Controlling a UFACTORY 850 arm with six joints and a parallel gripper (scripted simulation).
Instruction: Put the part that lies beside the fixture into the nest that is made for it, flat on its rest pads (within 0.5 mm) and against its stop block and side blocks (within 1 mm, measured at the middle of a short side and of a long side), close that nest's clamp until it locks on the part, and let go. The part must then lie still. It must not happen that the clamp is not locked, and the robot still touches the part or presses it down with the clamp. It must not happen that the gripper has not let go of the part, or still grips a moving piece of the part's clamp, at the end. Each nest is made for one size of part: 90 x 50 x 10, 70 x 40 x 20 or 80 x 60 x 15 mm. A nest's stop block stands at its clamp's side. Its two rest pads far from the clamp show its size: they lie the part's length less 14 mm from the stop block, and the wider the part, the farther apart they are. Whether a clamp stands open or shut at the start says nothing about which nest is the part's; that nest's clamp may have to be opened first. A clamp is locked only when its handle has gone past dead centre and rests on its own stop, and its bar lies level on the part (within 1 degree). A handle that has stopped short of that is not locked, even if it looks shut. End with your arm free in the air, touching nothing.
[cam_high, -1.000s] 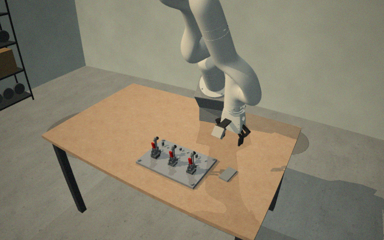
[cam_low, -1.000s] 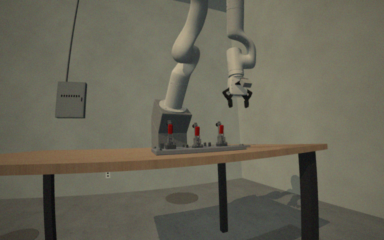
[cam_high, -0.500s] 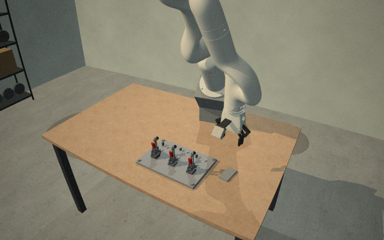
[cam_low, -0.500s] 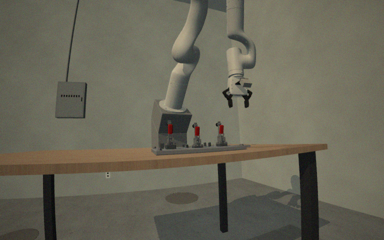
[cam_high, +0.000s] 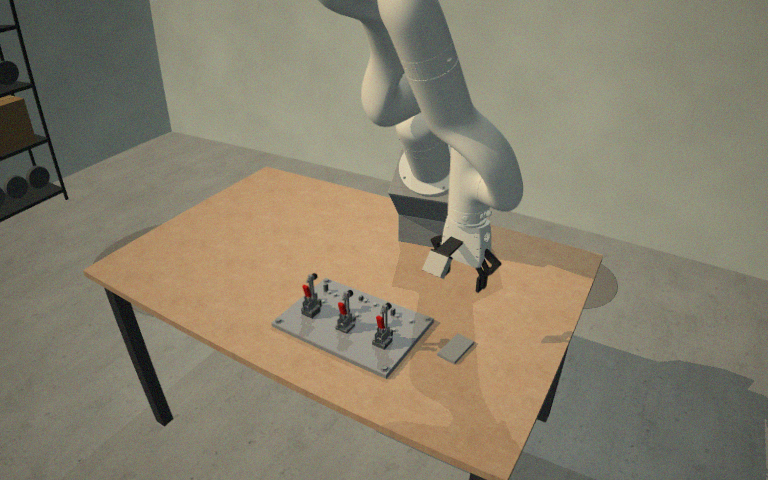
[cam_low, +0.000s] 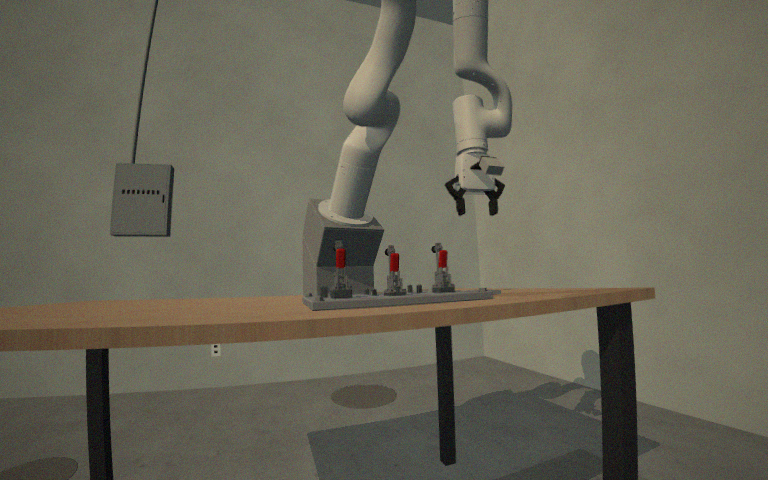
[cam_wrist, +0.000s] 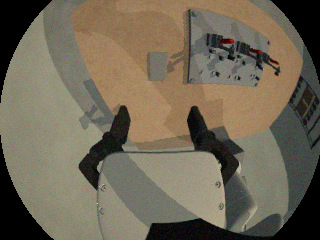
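Hanging well above the worktop (cam_high: 226, 226) (cam_low: 198, 316) (cam_wrist: 120, 25), the gripper (cam_high: 461, 277) (cam_low: 476, 212) (cam_wrist: 159, 112) points downward with its jaws wide apart, nothing between them. Below, toward the short edge at the right in the top view, the flat grey part (cam_high: 456, 348) (cam_wrist: 158, 66) lies just beside the fixture plate (cam_high: 351, 350) (cam_low: 390, 301) (cam_wrist: 200, 72), apart from it. On that plate, three red-handled clamps stand in a row, bars raised, between the part and the worktop's left corner.

A grey electrical cabinet (cam_low: 141, 199) on the wall, a cardboard box (cam_high: 15, 125) (plain brown) on a dark shelf rack (cam_high: 40, 113).
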